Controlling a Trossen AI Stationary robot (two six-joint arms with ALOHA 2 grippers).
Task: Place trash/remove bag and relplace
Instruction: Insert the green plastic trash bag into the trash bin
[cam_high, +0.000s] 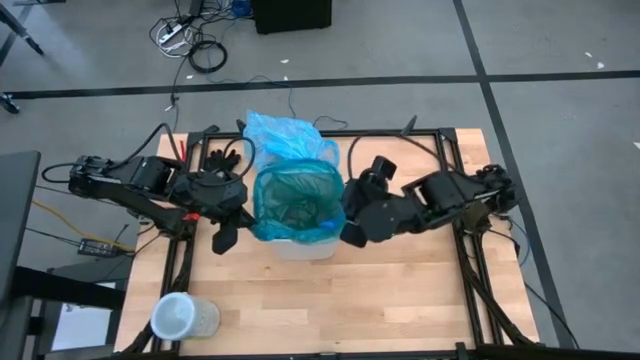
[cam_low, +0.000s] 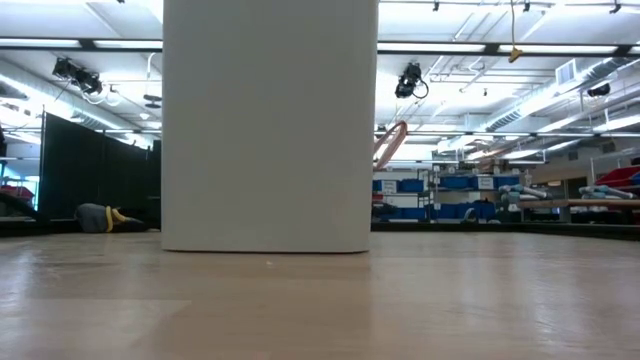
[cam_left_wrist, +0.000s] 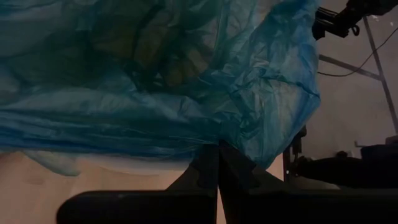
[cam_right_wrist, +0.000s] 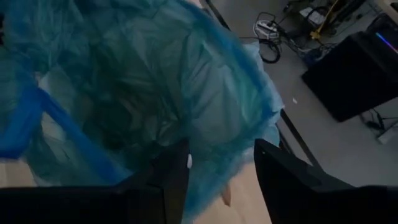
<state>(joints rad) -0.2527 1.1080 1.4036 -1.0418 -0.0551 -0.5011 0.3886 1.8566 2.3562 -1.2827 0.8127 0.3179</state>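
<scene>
High view: teal-green liner (cam_high: 296, 200) sits in the white bin (cam_high: 300, 246), mid-table; spare light-blue bag (cam_high: 283, 134) just behind. Left gripper (cam_high: 226, 236) pinched together at the left rim; right gripper (cam_high: 352, 230) parted at the right (apparently seating the liner's edge).

Left pincer (cam_left_wrist: 218, 163) closed, two dark fingers (cam_left_wrist: 202, 171) pressed together, tips at lower edge of crinkled blue-teal bag (cam_left_wrist: 186, 81). Bag fills most of view, draped over pale bin rim (cam_left_wrist: 118, 167). Wooden table (cam_left_wrist: 25, 186) beneath. Other arm (cam_left_wrist: 342, 18) beyond bag.
</scene>
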